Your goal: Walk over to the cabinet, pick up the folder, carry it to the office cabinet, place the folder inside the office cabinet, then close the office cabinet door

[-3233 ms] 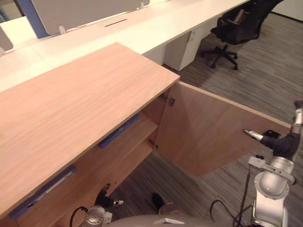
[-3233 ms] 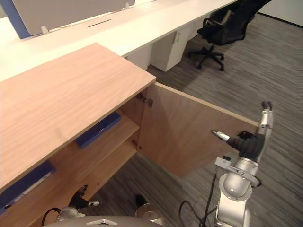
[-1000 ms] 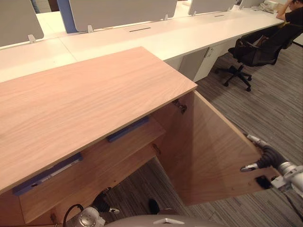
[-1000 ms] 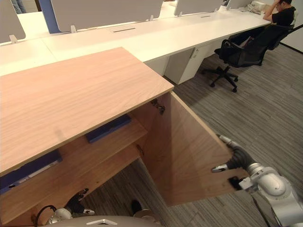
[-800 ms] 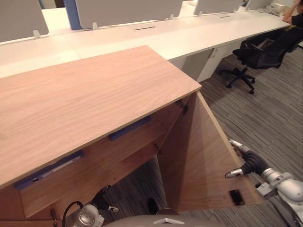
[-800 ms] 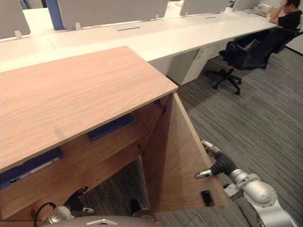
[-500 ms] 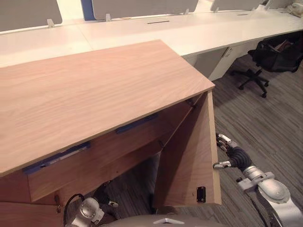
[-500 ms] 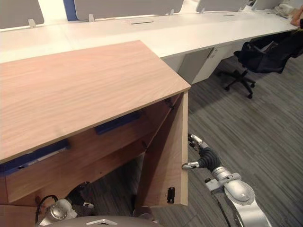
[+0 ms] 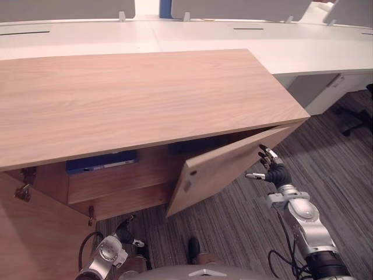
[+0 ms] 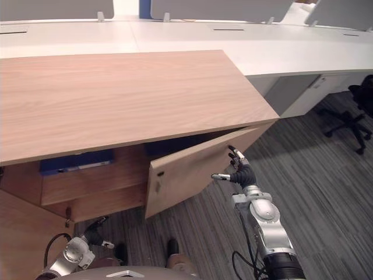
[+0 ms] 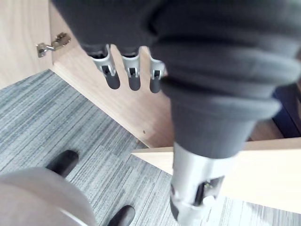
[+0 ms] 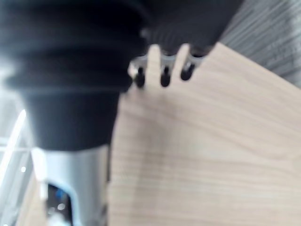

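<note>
Swung much further round than a moment ago, the door (image 9: 224,169) of the cabinet (image 9: 145,93) now stands at a narrow angle to the cabinet front, not yet shut. Its free edge points toward the robot, and the right robot hand (image 9: 273,171) has come in with it.

That robot hand is open and grips nothing. Its fingers (image 12: 162,70) are straight, with the dark tips laid against the door's outer wooden face, and the thumb sticks out to the side.

The blue folder (image 9: 102,161) lies flat on the upper shelf (image 9: 116,181) inside the cabinet, in the gap left of the door's free edge. It is well apart from the right robot hand, with the door between them.

The left robot hand (image 11: 128,70) hangs low in front of the cabinet, below the folder but well above the carpeted floor (image 10: 326,175). Its fingers are relaxed and hold nothing.

A second cabinet door (image 9: 23,239) stands open at the lower left. Behind the cabinet runs a long white surface (image 9: 233,35), with an office chair (image 10: 349,116) off to the right.
</note>
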{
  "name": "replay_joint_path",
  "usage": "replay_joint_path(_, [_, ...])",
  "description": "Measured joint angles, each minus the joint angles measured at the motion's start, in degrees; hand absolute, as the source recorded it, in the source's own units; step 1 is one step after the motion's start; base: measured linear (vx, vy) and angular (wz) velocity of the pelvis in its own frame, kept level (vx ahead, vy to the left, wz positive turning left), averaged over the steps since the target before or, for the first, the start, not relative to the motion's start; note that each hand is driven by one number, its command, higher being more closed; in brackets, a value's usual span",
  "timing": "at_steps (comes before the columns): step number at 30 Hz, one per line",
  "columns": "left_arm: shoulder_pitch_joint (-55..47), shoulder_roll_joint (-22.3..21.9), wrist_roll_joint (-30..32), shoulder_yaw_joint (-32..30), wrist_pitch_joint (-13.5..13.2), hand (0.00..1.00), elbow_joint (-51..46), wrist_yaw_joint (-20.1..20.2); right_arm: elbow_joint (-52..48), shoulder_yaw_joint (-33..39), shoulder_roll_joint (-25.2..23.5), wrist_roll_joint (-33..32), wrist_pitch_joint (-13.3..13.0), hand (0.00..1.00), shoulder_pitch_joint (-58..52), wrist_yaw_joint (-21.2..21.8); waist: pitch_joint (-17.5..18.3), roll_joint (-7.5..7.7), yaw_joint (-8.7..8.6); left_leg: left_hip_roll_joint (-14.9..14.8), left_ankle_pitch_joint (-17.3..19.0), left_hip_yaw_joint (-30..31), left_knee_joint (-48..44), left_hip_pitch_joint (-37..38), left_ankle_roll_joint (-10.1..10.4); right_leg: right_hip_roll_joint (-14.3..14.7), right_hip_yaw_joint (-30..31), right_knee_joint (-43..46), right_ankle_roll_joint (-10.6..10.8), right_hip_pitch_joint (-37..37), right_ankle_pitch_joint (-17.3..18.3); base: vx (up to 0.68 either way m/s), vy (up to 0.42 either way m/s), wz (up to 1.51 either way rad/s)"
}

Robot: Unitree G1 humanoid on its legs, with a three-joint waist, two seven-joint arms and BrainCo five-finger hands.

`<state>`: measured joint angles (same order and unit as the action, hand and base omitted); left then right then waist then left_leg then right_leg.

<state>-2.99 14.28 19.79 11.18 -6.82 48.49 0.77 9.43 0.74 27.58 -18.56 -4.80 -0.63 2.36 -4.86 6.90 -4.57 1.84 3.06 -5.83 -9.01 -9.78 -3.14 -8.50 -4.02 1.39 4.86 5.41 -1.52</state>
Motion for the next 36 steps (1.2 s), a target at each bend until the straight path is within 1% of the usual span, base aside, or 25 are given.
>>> replay_joint_path(3, [0.0, -0.1, -0.6, -0.3, 0.1, 0.00, 0.0, -0.7, 4.5, 0.0, -1.3, 0.5, 0.0, 0.00, 4.0, -1.8, -0.1, -0.17, 0.17, 0.6, -1.9, 0.8, 2.4, 0.0, -0.3, -0.1, 0.0, 0.0, 0.0, 0.6, 0.0, -0.05, 0.008, 0.17])
replay_joint_path(5, [0.0, -0.1, -1.0, -0.5, 0.1, 0.00, 0.0, -0.9, 8.4, 0.0, -2.5, 1.0, 0.0, 0.00, 6.8, -3.0, -0.3, -0.37, 0.80, 0.6, -2.8, 1.0, 3.6, 0.3, -0.3, -0.1, 0.1, -0.1, 0.0, 0.8, 0.0, -0.05, 0.004, 0.08])
replay_joint_path(6, [-0.1, -0.3, -1.0, -1.0, 0.1, 0.00, 0.0, -1.3, 10.6, 0.0, -3.1, 1.0, 0.0, 0.00, 8.7, -4.4, -0.6, -0.54, 1.24, 0.6, -3.3, 1.0, 4.5, 0.5, -0.5, 0.0, 0.1, -0.2, -0.1, 0.9, 0.0, -0.05, 0.006, 0.02])
replay_joint_path(8, [-0.2, -0.6, -1.3, -2.3, 0.2, 0.00, 0.0, -1.8, 12.4, 0.0, -4.4, 1.0, 0.0, 0.00, 10.3, -5.8, -1.1, -0.77, 1.29, 0.7, -3.9, 1.0, 5.6, 0.8, -0.2, 0.0, 0.3, -0.5, -0.2, 1.0, -0.1, -0.06, 0.016, -0.04])
replay_joint_path(10, [-0.2, -1.1, -2.3, -3.6, 0.2, 0.00, 0.0, -2.1, 12.5, 0.0, -5.2, 1.0, 0.0, 0.00, 12.7, -8.0, -1.7, -1.46, 1.47, 0.9, -4.5, 1.0, 7.3, 0.5, 0.1, 0.0, 0.4, -1.0, -0.4, 2.2, -0.3, -0.08, 0.025, -0.16])
replay_joint_path(12, [0.0, -1.5, -2.9, -4.4, 0.2, 0.00, -0.1, -2.3, 12.5, 0.2, -5.7, 1.0, -0.1, 0.00, 13.9, -9.0, -2.3, -1.82, 1.46, 1.0, -4.9, 1.2, 9.1, 0.6, 0.5, 0.0, 0.4, -1.3, -0.5, 2.8, -0.3, -0.05, 0.008, -0.05])
replay_joint_path(13, [0.0, -1.6, -3.4, -4.5, 0.2, 0.00, -0.1, -3.0, 12.4, 0.6, -6.3, 1.0, -0.2, 0.00, 14.0, -9.3, -2.4, -2.02, 1.46, 1.0, -5.6, 1.3, 10.6, 1.1, 0.6, 0.2, 0.4, -1.6, -0.5, 2.8, -0.3, -0.03, -0.013, 0.06])
replay_joint_path(16, [-0.2, -2.1, -4.0, -4.9, 0.2, 0.00, -0.4, -3.4, 10.4, 1.9, -7.3, 2.2, -0.2, 0.00, 13.5, -9.4, -2.6, -2.27, 1.51, 0.8, -6.9, 1.6, 13.4, 2.2, 1.0, 0.6, 0.3, -1.9, -0.5, 2.8, -0.3, 0.00, -0.027, 0.11])
replay_joint_path(18, [-0.2, -2.5, -4.0, -5.0, 0.3, 0.00, -0.7, -3.9, 5.5, 2.3, -7.4, 5.4, -0.5, 0.00, 9.2, -9.0, -2.7, -2.41, 1.89, 0.4, -8.1, 2.7, 13.9, 3.0, 1.0, 1.1, 0.2, -1.7, -0.5, 2.3, -0.3, 0.06, -0.025, 0.21])
replay_joint_path(19, [-0.4, -2.6, -4.0, -5.0, 0.3, 0.00, -0.7, -4.0, 4.2, 2.1, -7.6, 6.2, -0.6, 0.00, 7.9, -8.8, -2.7, -2.38, 2.04, 0.3, -8.2, 2.7, 13.9, 3.2, 1.0, 1.2, 0.2, -1.7, -0.5, 2.1, -0.3, 0.06, -0.027, 0.15])
replay_joint_path(21, [-1.8, -3.2, -4.0, -5.8, 0.5, 0.00, -0.7, -4.1, 0.2, 1.5, -9.5, 9.5, -1.8, 0.00, 3.0, -7.4, -2.7, -2.25, 2.31, 0.0, -8.3, 2.5, 13.9, 5.0, 1.1, 1.5, 0.3, -1.8, -0.4, 0.2, -0.3, 0.08, -0.029, 0.04])
replay_joint_path(23, [-2.7, -3.4, -4.0, -6.4, 0.6, 0.00, -0.7, -4.1, -0.1, 1.0, -11.2, 12.1, -2.9, 0.00, 0.1, -6.1, -2.5, -2.09, 2.61, -0.3, -8.3, 1.5, 13.9, 6.7, 1.1, 1.7, 0.6, -1.6, -0.4, -1.1, -0.2, 0.10, -0.024, -0.06])
replay_joint_path(26, [-3.6, -3.6, -4.0, -6.9, 0.7, 0.00, -0.7, -4.3, 1.7, -0.2, -14.7, 16.1, -3.1, 0.00, -3.9, -5.2, -2.4, -1.86, 2.63, -0.7, -7.8, 0.6, 13.8, 8.1, 1.2, 2.0, 1.8, 0.5, 0.4, -1.2, 0.3, 0.13, -0.028, -0.13])
replay_joint_path(28, [-4.0, -3.6, -4.0, -7.0, 1.0, 0.00, -0.7, -4.3, 5.7, -0.5, -16.7, 19.5, -3.1, 0.00, -5.1, -4.8, -2.4, -1.84, 2.69, -0.8, -7.1, -0.3, 13.5, 9.0, 1.3, 2.1, 2.3, 3.2, 0.9, -0.5, 1.1, 0.14, -0.033, -0.19])
replay_joint_path(30, [-3.5, -3.5, -4.0, -7.2, 1.2, 0.00, -0.7, -4.4, 10.8, -0.4, -18.4, 21.5, -2.8, 0.00, -6.5, -4.7, -2.5, -1.73, 2.55, -0.8, -5.9, 0.2, 11.4, 8.5, 1.3, 2.0, 3.6, 6.8, 1.6, 0.5, 2.9, 0.10, -0.033, -0.02])
replay_joint_path(31, [-3.0, -3.5, -4.0, -7.2, 1.3, 0.00, -0.8, -4.4, 12.7, -0.5, -19.0, 22.7, -2.4, 0.00, -7.1, -4.8, -2.6, -1.75, 2.54, -0.8, -4.8, 1.0, 9.3, 7.4, 1.1, 2.0, 3.6, 7.7, 1.8, 0.5, 3.3, 0.05, -0.019, 0.22])
replay_joint_path(33, [-2.1, -3.6, -4.0, -7.2, 1.4, 0.00, -1.9, -5.1, 17.9, -0.5, -19.8, 23.9, -2.3, 0.00, -8.2, -4.9, -2.8, -2.21, 2.47, -1.5, -2.5, 3.4, 6.0, 5.5, 1.6, 2.1, 3.7, 9.8, 1.7, 0.4, 3.8, 0.04, 0.022, 0.52])
replay_joint_path(35, [-1.6, -3.5, -4.5, -7.3, 1.4, 0.00, -2.7, -6.0, 22.3, -0.5, -20.2, 26.1, -1.7, 0.00, -8.4, -5.0, -2.9, -2.70, 2.46, -1.9, -2.4, 6.6, 5.1, 4.4, 1.7, 2.8, 5.0, 11.5, 1.3, 0.4, 4.1, 0.05, 0.046, 0.84])
replay_joint_path(36, [-1.5, -3.5, -5.1, -7.5, 1.4, 0.00, -2.7, -6.5, 24.7, -0.5, -20.3, 27.3, -1.1, 0.00, -8.2, -5.0, -2.8, -2.86, 2.78, -2.1, -2.6, 8.5, 5.1, 3.9, 2.0, 3.2, 6.4, 12.2, 1.3, 0.4, 4.2, 0.05, 0.021, 0.97])
